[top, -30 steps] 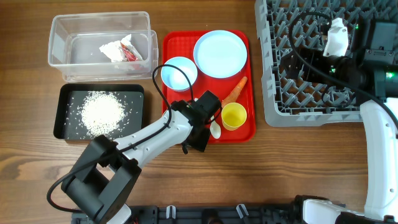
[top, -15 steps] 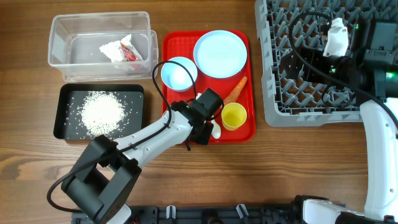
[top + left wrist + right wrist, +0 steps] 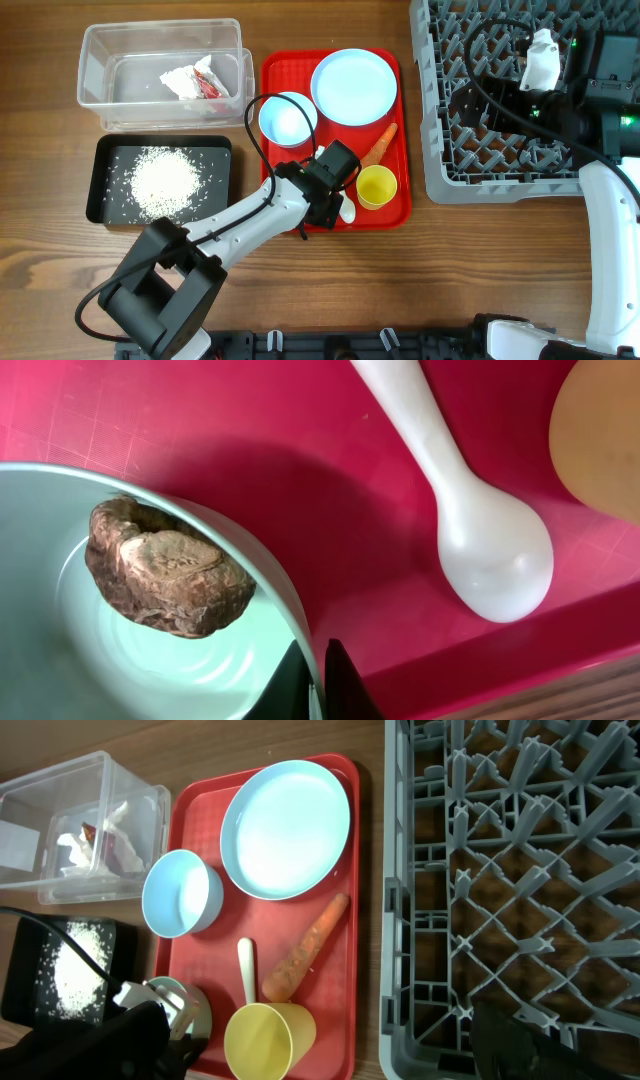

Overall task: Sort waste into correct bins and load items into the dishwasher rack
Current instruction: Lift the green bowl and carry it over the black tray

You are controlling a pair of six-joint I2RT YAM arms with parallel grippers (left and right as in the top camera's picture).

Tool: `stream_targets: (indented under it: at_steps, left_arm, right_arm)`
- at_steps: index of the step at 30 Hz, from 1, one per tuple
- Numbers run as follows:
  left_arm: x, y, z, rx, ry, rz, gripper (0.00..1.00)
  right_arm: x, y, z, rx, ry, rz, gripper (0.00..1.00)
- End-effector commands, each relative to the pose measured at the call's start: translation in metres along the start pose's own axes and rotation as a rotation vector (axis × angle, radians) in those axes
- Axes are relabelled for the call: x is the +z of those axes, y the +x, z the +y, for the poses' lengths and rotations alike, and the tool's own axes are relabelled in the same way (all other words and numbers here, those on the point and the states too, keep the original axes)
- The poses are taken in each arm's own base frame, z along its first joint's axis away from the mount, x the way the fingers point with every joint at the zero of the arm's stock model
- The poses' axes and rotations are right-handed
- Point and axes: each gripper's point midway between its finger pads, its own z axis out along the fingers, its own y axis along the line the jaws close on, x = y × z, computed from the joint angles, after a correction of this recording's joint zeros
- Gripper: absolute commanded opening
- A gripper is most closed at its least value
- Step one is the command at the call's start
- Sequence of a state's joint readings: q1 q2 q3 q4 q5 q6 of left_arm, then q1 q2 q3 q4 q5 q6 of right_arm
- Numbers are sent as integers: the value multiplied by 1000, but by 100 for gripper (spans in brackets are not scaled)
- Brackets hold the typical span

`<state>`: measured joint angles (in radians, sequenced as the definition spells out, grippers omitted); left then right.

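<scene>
Red tray [image 3: 300,440], mint-green bowl [image 3: 150,675] cut off

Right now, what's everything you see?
tub: 1, clear, top-left
paper: 1, white with red, in tub
black tray: 1, black, below tub
rice: many, white, black tray
red tray: 1, red, middle
plate: 1, pale-blue, red tray
blue bowl: 1, pale-blue, red tray
carrot: 1, orange, red tray
cup: 1, yellow, red tray
spoon: 1, white, red tray
mint bowl: 1, green, red tray
scrap: 1, brown, in mint bowl
rack: 1, grey, right
left gripper: 1, black, gripping mint bowl
right gripper: 1, black, open over rack
</scene>
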<state>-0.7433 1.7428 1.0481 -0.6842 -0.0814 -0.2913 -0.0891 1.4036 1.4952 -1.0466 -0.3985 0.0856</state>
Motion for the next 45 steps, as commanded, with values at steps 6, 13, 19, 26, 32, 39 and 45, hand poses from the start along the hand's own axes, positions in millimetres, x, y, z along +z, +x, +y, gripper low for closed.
stream_targets:
  at_steps: [6,13,19,26,32,39,45]
  left_arm:
    - [-24,-27,-12,-15,46,-45,4]
    - [-72,-58,0,-95,71,-140,4]
    - [-107,-64,51,-290,66,-200,4]
    - [-125,-54,128,-505,12,-211,4]
    - [-124,-40,178,-626,96,-172,4]
    - [-138,-36,217,-657,298,-250,4]
    - [-149,-29,250,-677,428,-342,4]
  right_arm:
    - [-3,-9,-3,-18,19,-26,100]
    - [-3,-10,-3,-19,18,-30,100]
    - [-3,-10,-3,-19,18,-30,100]
    - [-3,-10,-3,-19,18,-30,100]
    - [-3,-9,-3,-18,18,-28,100]
    - [-3,-9,-3,-19,19,-29,100]
    - [-3,-10,-3,-19,19,-30,100]
